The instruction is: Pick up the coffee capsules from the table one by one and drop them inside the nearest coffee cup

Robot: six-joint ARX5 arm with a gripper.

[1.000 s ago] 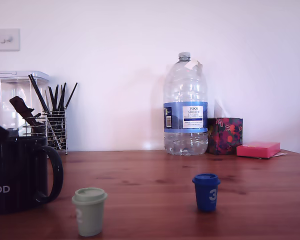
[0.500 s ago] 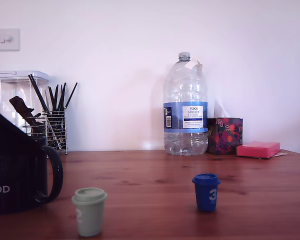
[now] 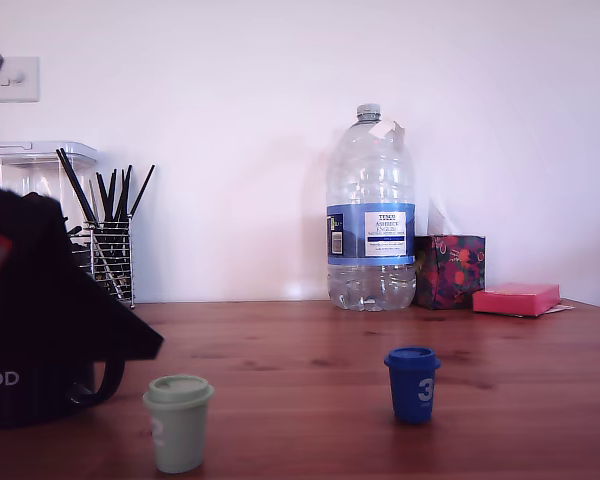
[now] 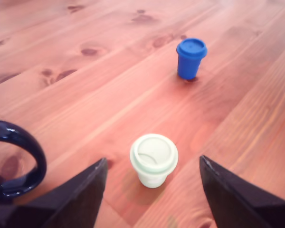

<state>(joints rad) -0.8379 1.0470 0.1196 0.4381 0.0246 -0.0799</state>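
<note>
- The sage-green capsule (image 4: 153, 159) stands upright on the wooden table (image 4: 109, 95), lying ahead of the gripper (image 4: 153, 190) and lined up with the gap between its two fingers, not touched by either.
- The blue capsule (image 4: 191, 58) also stands upright, farther out beyond the green one and well apart from the gripper.
- The black mug (image 3: 25, 385), lettered "OOD", sits just beside the gripper; its loop handle (image 4: 16, 161) shows close to one finger.
- The gripper is spread wide and holds nothing.
- Judging by this, nothing is done yet: both capsules remain on the table, and each awaits a grasp, lift and drop into the mug.
- Behind, far from the gripper: a water bottle (image 3: 371, 210) and a pink box (image 3: 516, 298).
</note>
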